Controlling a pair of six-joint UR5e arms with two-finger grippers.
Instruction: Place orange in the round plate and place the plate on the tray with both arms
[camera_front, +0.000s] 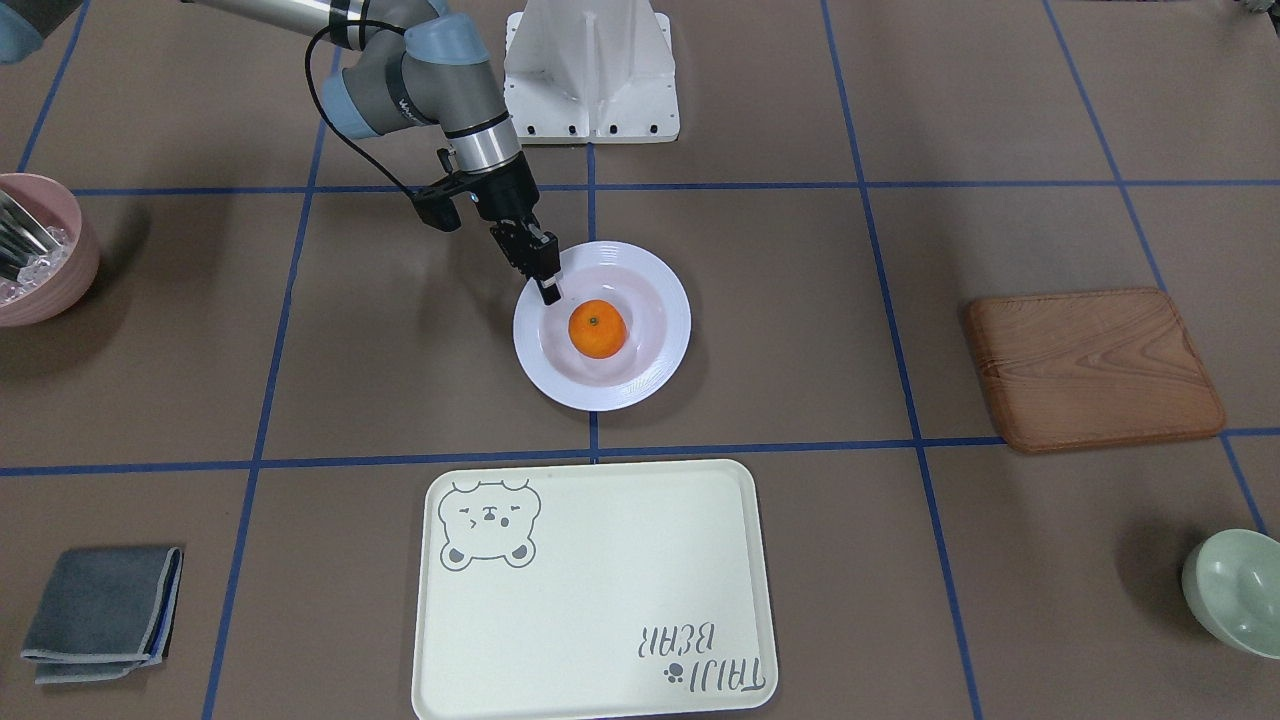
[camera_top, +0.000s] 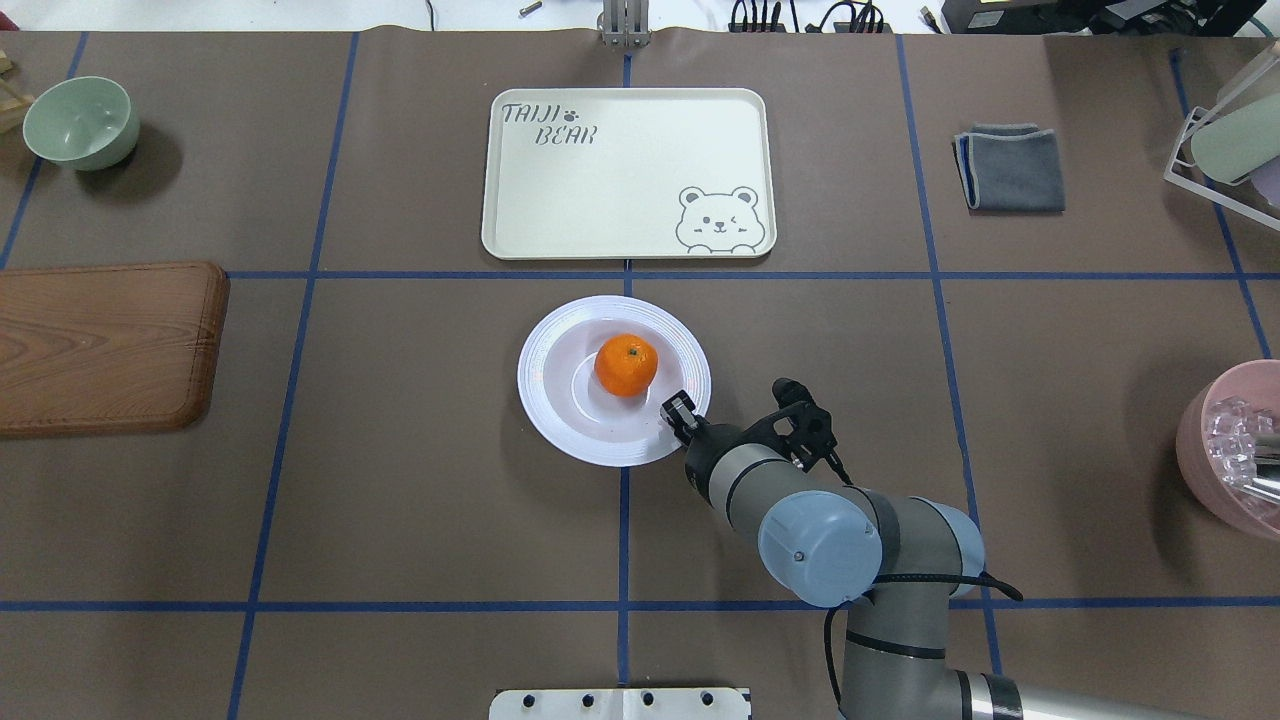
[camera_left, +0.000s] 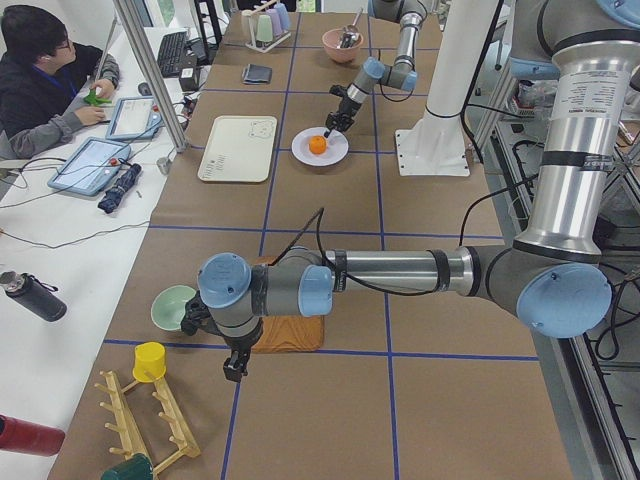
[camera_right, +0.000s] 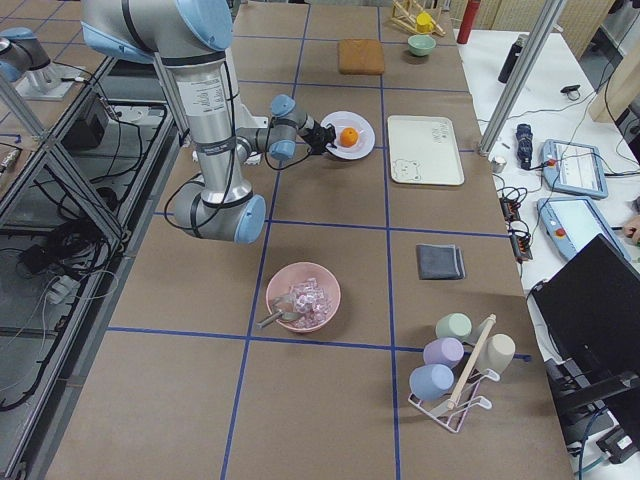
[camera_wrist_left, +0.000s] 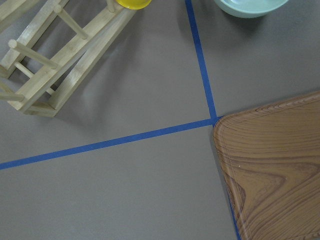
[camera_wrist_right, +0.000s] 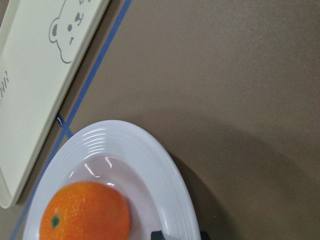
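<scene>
1 step remains: right gripper (camera_front: 547, 285) seems pinched on plate (camera_front: 675, 338) rim, orange (camera_front: 597, 329) aboard, for lifting to tray (camera_front: 600, 600); left gripper (camera_left: 234, 368) is empty, but whether its fingers are open or closed cannot be told.

Wooden board (camera_front: 1095, 368) flat on brown surface (camera_front: 1000, 120) w/ blue tape grid. Pale green bowl (camera_front: 1235, 592) nr it. Pink bowl (camera_front: 40, 250) w/ clear cubes & metal utensil. Folded grey cloth (camera_front: 102, 612) well apart.

Brown tbl (camera_top: 420, 500) w/ blue tape grid (camera_top: 400, 275); white side bench (camera_left: 30, 350) w/ tablets (camera_left: 90, 165).
</scene>
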